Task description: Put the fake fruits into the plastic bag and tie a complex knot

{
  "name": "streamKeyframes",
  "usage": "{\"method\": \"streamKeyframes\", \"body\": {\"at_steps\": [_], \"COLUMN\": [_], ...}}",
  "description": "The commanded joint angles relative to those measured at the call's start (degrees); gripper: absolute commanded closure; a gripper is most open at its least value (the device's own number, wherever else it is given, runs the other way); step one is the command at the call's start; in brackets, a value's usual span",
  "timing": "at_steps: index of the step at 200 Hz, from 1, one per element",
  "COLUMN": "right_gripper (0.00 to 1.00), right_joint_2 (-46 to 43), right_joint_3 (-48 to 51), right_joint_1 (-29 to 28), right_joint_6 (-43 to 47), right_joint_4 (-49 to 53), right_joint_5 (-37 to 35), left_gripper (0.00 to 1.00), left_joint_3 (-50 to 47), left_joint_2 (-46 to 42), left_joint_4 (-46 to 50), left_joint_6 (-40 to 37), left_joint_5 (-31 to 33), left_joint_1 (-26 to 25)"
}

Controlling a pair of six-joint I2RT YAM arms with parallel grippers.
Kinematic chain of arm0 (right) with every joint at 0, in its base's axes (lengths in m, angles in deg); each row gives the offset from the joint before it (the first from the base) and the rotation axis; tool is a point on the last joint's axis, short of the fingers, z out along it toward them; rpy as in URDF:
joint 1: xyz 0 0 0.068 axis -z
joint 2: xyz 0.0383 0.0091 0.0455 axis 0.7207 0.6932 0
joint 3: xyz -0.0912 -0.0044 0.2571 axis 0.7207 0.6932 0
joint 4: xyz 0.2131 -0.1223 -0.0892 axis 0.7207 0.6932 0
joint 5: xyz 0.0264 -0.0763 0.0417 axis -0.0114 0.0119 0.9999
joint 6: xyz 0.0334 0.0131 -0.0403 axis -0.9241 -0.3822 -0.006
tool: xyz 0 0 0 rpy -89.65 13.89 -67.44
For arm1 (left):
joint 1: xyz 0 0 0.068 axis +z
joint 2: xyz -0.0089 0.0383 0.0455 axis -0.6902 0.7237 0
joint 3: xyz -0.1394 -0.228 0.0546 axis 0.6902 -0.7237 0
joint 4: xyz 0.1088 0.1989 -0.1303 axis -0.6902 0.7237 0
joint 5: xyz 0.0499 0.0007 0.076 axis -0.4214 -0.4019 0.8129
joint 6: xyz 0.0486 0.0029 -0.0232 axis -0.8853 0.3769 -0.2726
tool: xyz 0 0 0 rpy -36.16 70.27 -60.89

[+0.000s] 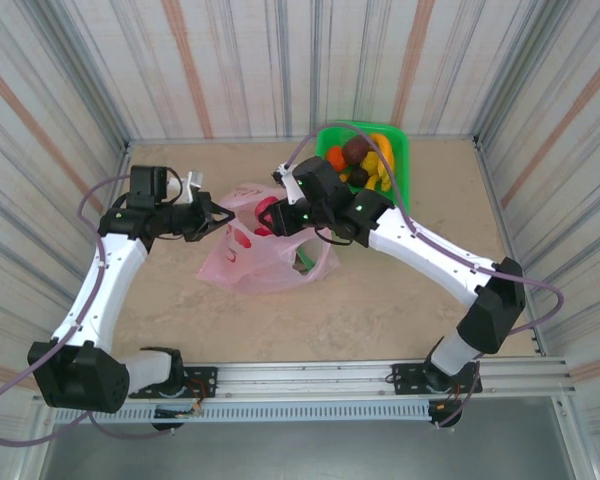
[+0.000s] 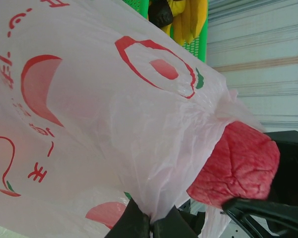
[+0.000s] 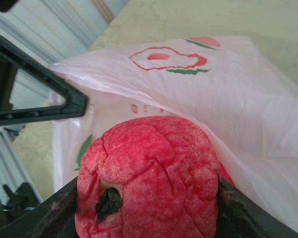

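- The pink bag hangs open from the left gripper above the table around the middle of the top view.
- The left gripper, at the bottom edge of its own wrist view, has its fingers pressed together on a fold of the bag's film.
- The right gripper, at the upper edge of the bag in the top view, is clamped on a red fruit. A finger shows on either side of the fruit in the lower corners of the right wrist view.
- The red fruit sits right at the bag's opening, with film touching it above and to the right in that view.
- The green basket stands at the upper middle of the top view, with bananas and a dark fruit in it.
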Motion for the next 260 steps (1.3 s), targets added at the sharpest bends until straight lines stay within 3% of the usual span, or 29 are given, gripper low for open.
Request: {"method": "streamKeyframes", "body": {"at_steps": [1, 129, 260], "right_gripper": [0.51, 0.47, 0.31], "right_joint_2": [1.22, 8.68, 11.66], "right_joint_3": [1.41, 1.45, -0.2], "right_joint_1": [0.33, -2.31, -3.55], "right_joint_6": [2.82, 1.27, 0.45], "right_joint_4": [1.88, -0.22, 0.49], "right_joint_5": [-1.69, 7.21, 10.36], "left_gripper": [1.0, 1.0, 1.0], "left_joint_3": [-0.32, 1.07, 0.51], "left_joint_2": [-1.7, -1.76, -1.43], "left_joint_4": [-0.4, 0.39, 0.44], "left_joint_6": [-1.19, -0.75, -0.35], "left_joint_5": [-1.44, 1.25, 1.7], "left_joint_1": [0.13, -1.51, -1.54]}}
